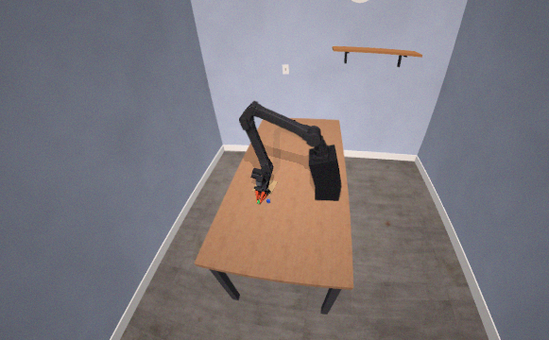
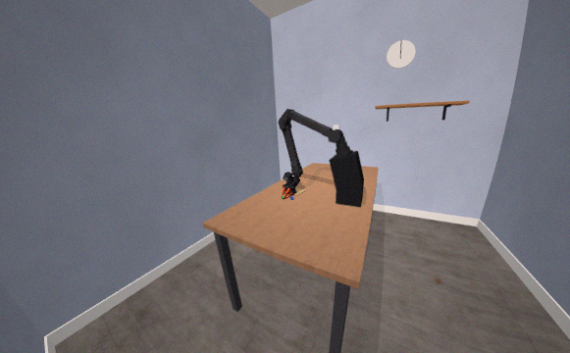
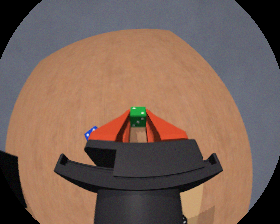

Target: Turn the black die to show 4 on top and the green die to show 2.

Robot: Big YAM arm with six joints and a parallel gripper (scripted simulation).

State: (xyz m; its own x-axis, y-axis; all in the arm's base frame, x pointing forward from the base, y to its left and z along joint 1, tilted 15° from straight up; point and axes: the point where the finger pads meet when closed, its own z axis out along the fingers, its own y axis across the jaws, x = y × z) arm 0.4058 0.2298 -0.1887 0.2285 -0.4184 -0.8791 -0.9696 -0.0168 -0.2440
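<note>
Nearest us on the wooden counter (image 1: 293,236) (image 2: 289,230) (image 3: 91,75), toward its left edge, the gripper (image 1: 259,201) (image 2: 284,197) (image 3: 138,113) pinches the small green die (image 1: 258,202) (image 2: 283,197) (image 3: 138,116) between its orange-red fingers; we cannot tell whether the die touches the wood. Just right of it sits the small blue die (image 1: 268,201) (image 2: 292,198) (image 3: 88,133) — apart from the green one. Slightly farther lies the thin tan mat (image 1: 273,186) (image 2: 300,193) (image 3: 192,202), partly hidden by the black jointed arm (image 1: 281,121) (image 2: 311,124). A dark, white-dotted bit at the wrist view's bottom edge looks like the black die (image 3: 184,219) — its top number we cannot read. Beyond, a brown shelf (image 1: 375,50) (image 2: 422,105) hangs on the far wall.
</note>
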